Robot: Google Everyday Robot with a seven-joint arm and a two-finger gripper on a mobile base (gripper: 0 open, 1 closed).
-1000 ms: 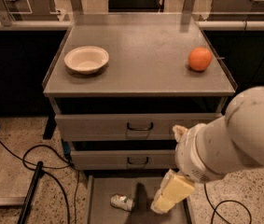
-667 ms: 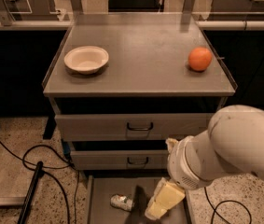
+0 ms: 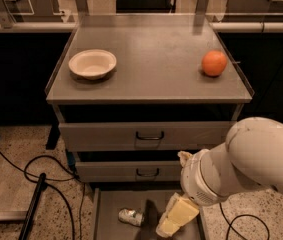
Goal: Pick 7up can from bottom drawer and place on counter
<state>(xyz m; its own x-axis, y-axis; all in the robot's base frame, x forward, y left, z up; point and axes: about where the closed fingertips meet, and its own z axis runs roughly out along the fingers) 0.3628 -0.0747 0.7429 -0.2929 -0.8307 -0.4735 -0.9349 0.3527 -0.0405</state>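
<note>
- The step in hand, as I judge it, is the reach for the can [image 3: 131, 216]. The gripper [image 3: 175, 218] hangs low over the open bottom drawer [image 3: 112, 204], just beside the can and not touching it.
- The gripper is released.
- To do it well, centre over the can, then come straight down. The can lies on its side, so grasp across its body, not end to end.
- Keep clear of the drawer's thin side walls.
- Lift high before swinging to the tabletop [image 3: 156, 59], and aim for the bare stretch between the bowl [image 3: 92, 64] and the orange [image 3: 214, 63].
- The can is small, silver-white and looks dented. It rests on the drawer's grey floor, and probably rolls and crushes easily.
</note>
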